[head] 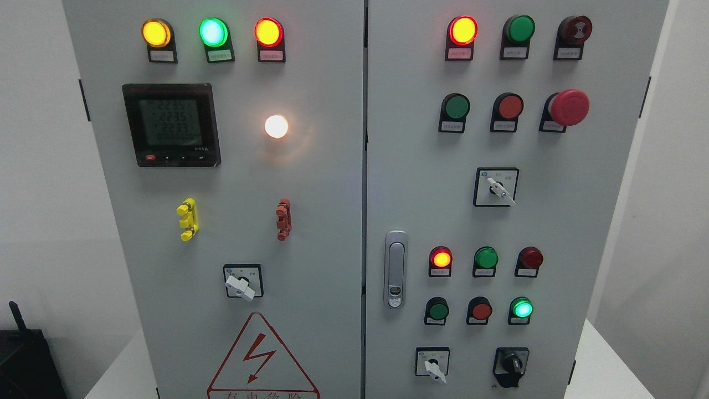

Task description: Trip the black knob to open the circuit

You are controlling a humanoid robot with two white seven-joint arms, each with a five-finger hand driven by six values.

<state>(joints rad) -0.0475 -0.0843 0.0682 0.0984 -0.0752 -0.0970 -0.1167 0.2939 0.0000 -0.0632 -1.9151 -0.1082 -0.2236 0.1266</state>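
Fingers cannot be judged, because neither hand is seen in the head view. At the far left, a black device (pixel 25 360) is cut off by the lower edge. On the grey cabinet (pixel 327 233), the digits of the meter (pixel 171 124) are too faint to be read. The warning triangle (pixel 261 360) is cropped at the bottom. The black knob (pixel 511 364) is found at the lower right of the right door, pointing down, its label not legible.

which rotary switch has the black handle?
The black knob at the right door's bottom right corner. The other three selector switches have white handles.
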